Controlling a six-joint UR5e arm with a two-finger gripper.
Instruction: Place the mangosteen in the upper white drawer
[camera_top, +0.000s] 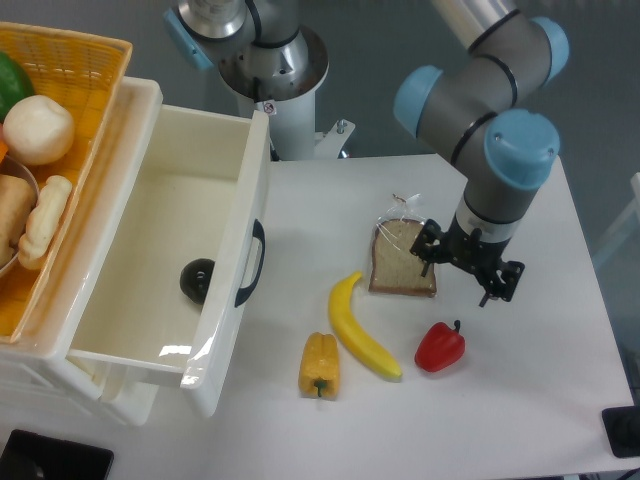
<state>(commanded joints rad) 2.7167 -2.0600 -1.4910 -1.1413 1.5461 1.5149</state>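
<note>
The mangosteen (197, 278), a small near-black ball, lies on the floor of the upper white drawer (150, 235), close to its front wall. The drawer stands pulled open, its curved black handle (252, 263) facing the table. My gripper (462, 270) hangs over the table far to the right of the drawer, between the bagged bread slice and the red pepper. Its fingers are spread apart and hold nothing.
A woven orange-yellow basket (70, 75) with vegetables and bread rolls sits on top of the drawer unit at left. On the table lie a bagged bread slice (403, 257), a banana (358, 328), a yellow pepper (320, 365) and a red bell pepper (439, 346).
</note>
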